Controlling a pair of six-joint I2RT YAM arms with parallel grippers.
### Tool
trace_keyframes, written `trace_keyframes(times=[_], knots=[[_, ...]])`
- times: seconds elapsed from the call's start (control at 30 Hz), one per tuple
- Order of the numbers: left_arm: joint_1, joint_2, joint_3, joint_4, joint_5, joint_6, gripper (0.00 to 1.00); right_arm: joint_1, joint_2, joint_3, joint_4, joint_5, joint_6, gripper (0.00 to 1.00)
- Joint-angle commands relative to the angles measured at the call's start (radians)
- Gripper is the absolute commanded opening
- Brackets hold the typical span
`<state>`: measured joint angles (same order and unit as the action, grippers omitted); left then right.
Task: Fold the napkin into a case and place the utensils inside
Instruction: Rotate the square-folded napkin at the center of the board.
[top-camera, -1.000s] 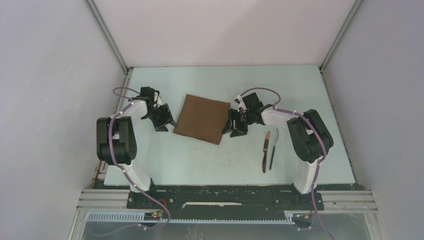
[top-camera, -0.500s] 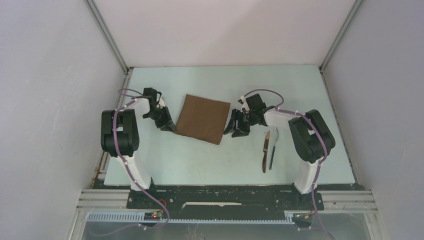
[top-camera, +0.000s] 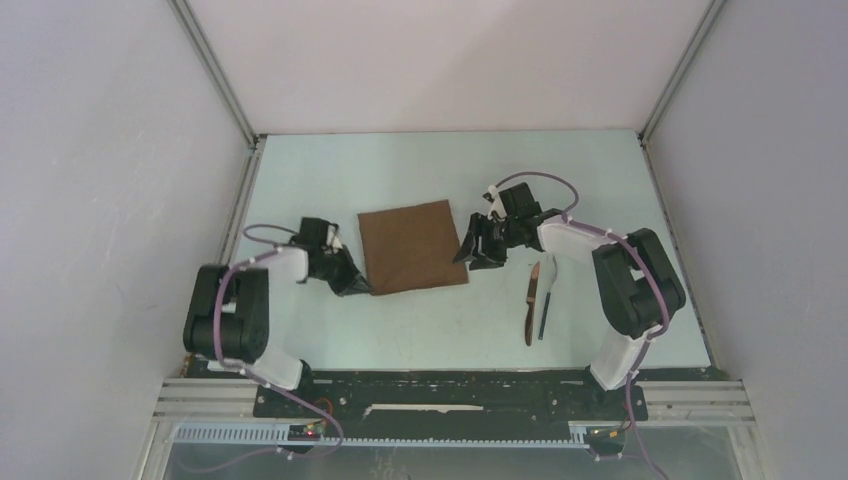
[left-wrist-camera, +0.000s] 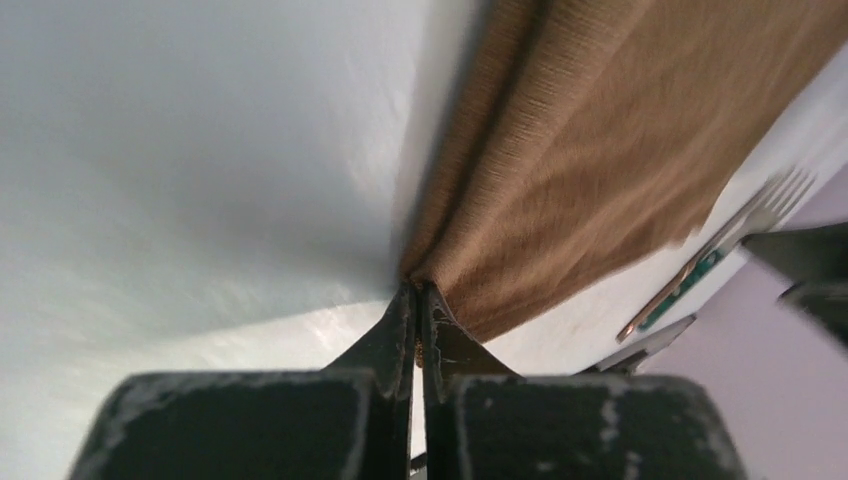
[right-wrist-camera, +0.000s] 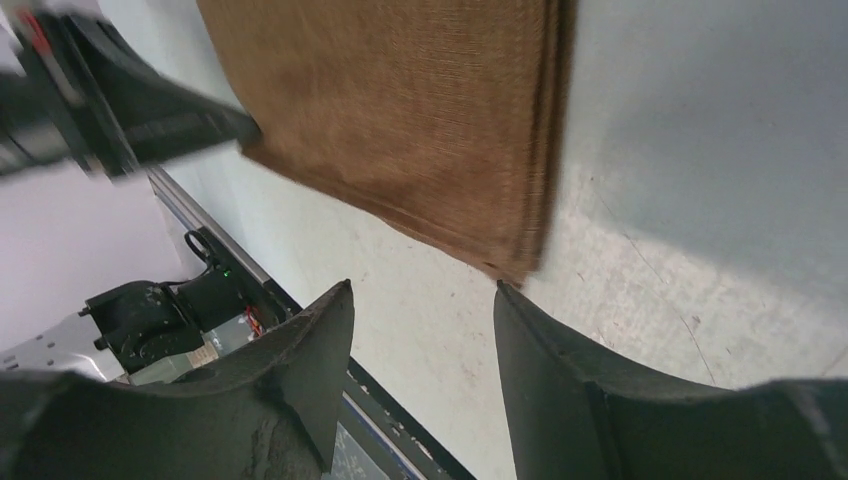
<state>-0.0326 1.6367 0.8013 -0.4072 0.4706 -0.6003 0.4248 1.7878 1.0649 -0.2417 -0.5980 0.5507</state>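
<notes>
The brown napkin (top-camera: 412, 246) lies flat as a folded square on the table (top-camera: 420, 320). My left gripper (top-camera: 358, 285) is shut on its near left corner; in the left wrist view the fingertips (left-wrist-camera: 417, 292) pinch the napkin (left-wrist-camera: 590, 150) edge. My right gripper (top-camera: 472, 252) stands open just beside the napkin's right edge, nothing between its fingers (right-wrist-camera: 330, 310); the napkin (right-wrist-camera: 410, 110) corner lies just ahead of them. The utensils (top-camera: 537, 300), a wooden-handled knife and a dark-handled fork, lie side by side to the right. The fork (left-wrist-camera: 770, 205) also shows in the left wrist view.
White walls enclose the table (top-camera: 300, 330) on three sides, with metal frame posts (top-camera: 215, 70) at the back corners. The arm bases stand on a black rail (top-camera: 440, 392) at the near edge.
My left gripper shut on the napkin's near left corner and pulled it nearer and right. The napkin has turned squarer to the table. The right gripper shifted slightly to the right.
</notes>
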Motion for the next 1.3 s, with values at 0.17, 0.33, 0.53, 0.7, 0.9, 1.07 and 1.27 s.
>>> trace_keyframes(times=[0.17, 0.33, 0.53, 0.7, 0.9, 1.07, 1.27], knots=[[-0.33, -0.324, -0.39, 0.44, -0.129, -0.554, 0.25, 0.026, -0.091, -0.009, 0.004, 0.01, -0.008, 0.64], [-0.302, -0.513, -0.311, 0.186, -0.189, -0.421, 0.54, 0.129, -0.086, -0.009, 0.133, -0.045, 0.084, 0.67], [-0.148, -0.571, -0.182, 0.137, -0.136, -0.307, 0.38, 0.258, 0.07, -0.007, 0.549, -0.142, 0.358, 0.57], [-0.115, -0.339, -0.052, 0.25, -0.013, -0.3, 0.16, 0.298, 0.209, 0.008, 0.711, -0.192, 0.469, 0.33], [-0.1, -0.091, 0.063, 0.342, 0.064, -0.306, 0.08, 0.344, 0.229, 0.007, 0.653, -0.15, 0.432, 0.3], [-0.06, 0.016, 0.054, 0.398, 0.073, -0.315, 0.06, 0.382, 0.253, -0.011, 0.648, -0.105, 0.427, 0.28], [-0.003, 0.132, 0.036, 0.437, 0.109, -0.311, 0.04, 0.397, 0.287, -0.039, 0.678, -0.058, 0.44, 0.28]])
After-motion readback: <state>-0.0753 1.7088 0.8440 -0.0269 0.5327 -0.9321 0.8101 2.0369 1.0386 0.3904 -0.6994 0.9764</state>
